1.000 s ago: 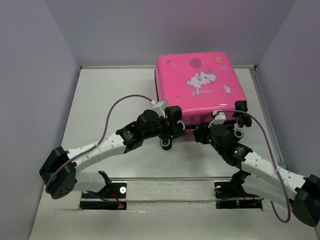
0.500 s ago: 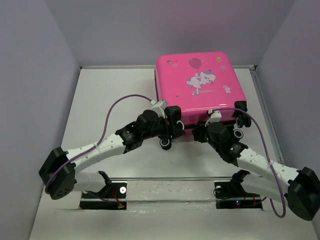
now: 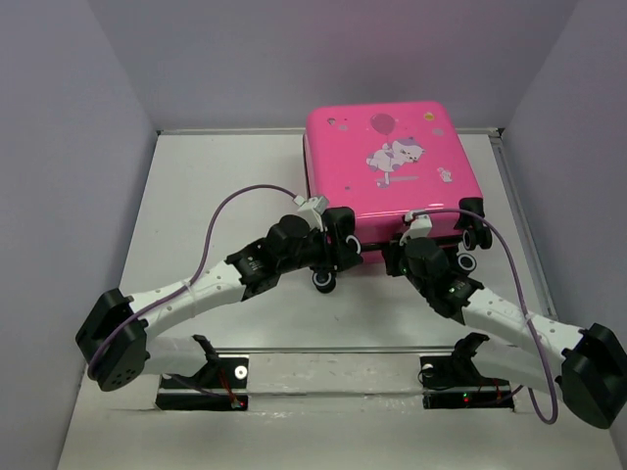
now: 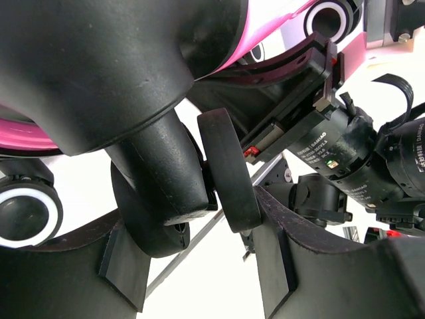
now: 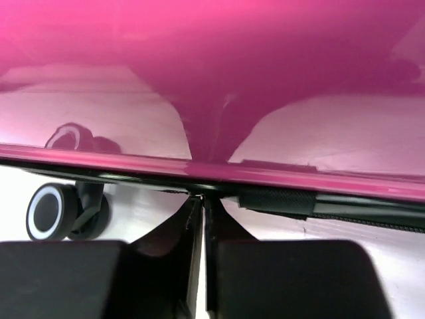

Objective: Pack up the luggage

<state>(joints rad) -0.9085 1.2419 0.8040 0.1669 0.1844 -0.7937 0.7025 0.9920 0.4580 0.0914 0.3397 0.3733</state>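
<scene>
The hot-pink luggage (image 3: 392, 176) lies flat and closed at the back right of the table, sticker side up. My left gripper (image 3: 338, 257) is at its front left corner, closed around a black caster wheel (image 4: 226, 166). Both fingers touch the caster in the left wrist view (image 4: 199, 219). My right gripper (image 3: 397, 255) is at the middle of the front edge. In the right wrist view its fingers are shut together (image 5: 201, 203), tips touching the black zipper seam (image 5: 279, 199) under the pink shell (image 5: 212, 66). Whether a zipper pull is pinched I cannot tell.
More black-and-white wheels sit at the front right corner (image 3: 468, 262) and on the right side (image 3: 475, 211); another shows left of the right fingers (image 5: 50, 211). Grey walls close in the white table on three sides. The arm bases stand at the near edge (image 3: 206, 377).
The right gripper has closed from about half open to shut, moving slightly in toward the luggage's front edge. The left arm and the luggage have not moved.
</scene>
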